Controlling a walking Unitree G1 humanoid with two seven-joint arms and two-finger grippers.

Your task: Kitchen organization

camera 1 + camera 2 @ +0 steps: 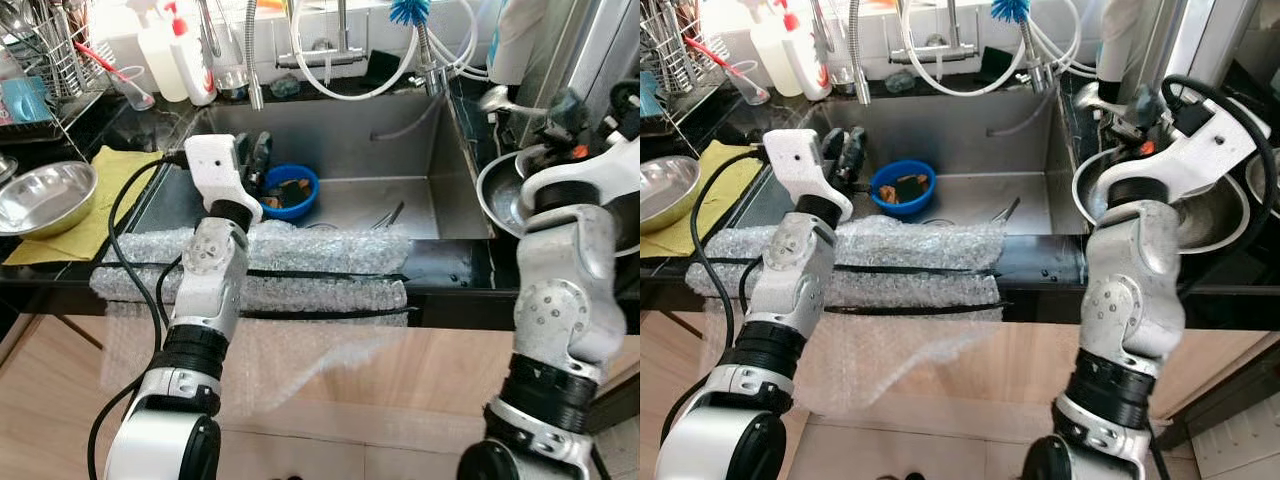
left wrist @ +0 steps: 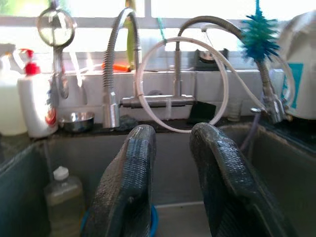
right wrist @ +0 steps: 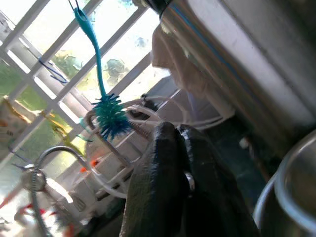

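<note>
blue bowl point(image 1: 289, 190) contents perhaps food, unclear

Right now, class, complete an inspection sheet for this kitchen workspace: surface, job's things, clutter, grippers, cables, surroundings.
Surface: black counter around a steel sink; bubble wrap covers its front edge.
Job's things: blue bowl holding brown bits in the sink; steel bowl on a yellow cloth; steel pan on the right.
Clutter: soap bottles, utensil rack, blue brush.
Grippers: left gripper open inside the sink, near the blue bowl; right gripper shut, raised by the pan.
Cables: black cable along the left arm.
Surroundings: taps, white hose, window.
</note>
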